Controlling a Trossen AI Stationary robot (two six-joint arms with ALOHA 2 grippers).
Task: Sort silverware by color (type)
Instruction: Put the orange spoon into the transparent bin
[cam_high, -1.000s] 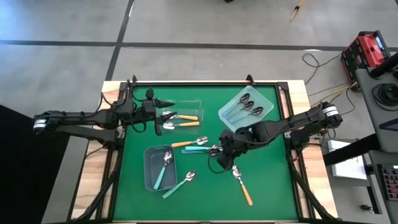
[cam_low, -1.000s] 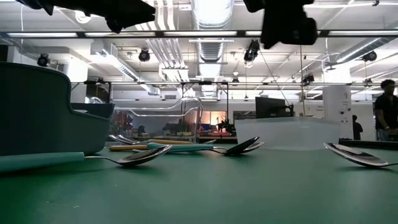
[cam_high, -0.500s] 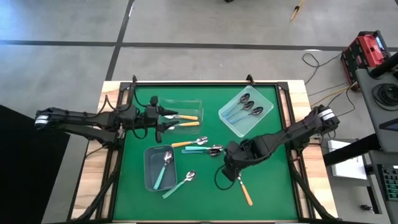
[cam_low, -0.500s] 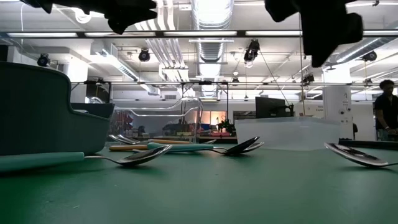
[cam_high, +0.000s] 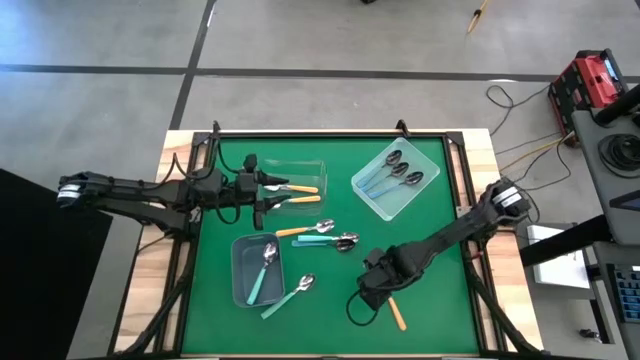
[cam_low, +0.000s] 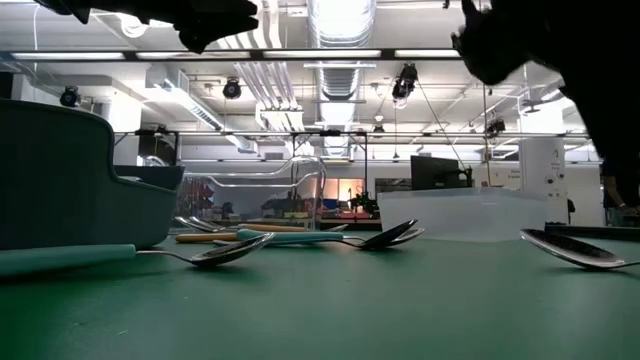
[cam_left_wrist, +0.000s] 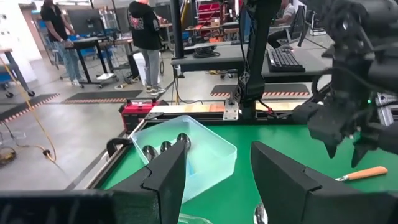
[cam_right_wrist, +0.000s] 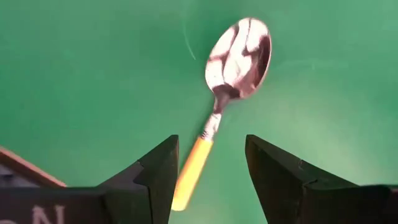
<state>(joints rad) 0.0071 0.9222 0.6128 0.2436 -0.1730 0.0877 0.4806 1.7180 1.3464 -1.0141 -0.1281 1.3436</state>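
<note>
An orange-handled spoon (cam_right_wrist: 214, 118) lies flat on the green mat near the table's right front. My right gripper (cam_right_wrist: 208, 168) hovers over it, open, one finger on each side of the handle without touching it. In the high view this gripper (cam_high: 372, 288) covers the spoon's bowl, and only the handle's end (cam_high: 397, 318) shows. My left gripper (cam_left_wrist: 214, 180) is open with nothing between its fingers. It stands over the clear bin (cam_high: 300, 162) at the far left, which holds two orange spoons (cam_high: 300, 188).
A blue bin (cam_high: 372, 192) at the far right holds light blue spoons. A grey bin (cam_high: 240, 275) near the left front holds a teal spoon. Loose on the mat lie an orange spoon (cam_high: 298, 230), a teal spoon (cam_high: 320, 238) and another teal spoon (cam_high: 288, 298).
My right gripper has gone from the loose spoons in the middle toward the table's near edge and now stands over the orange spoon at the right front. The spoons on the mat have kept their places.
</note>
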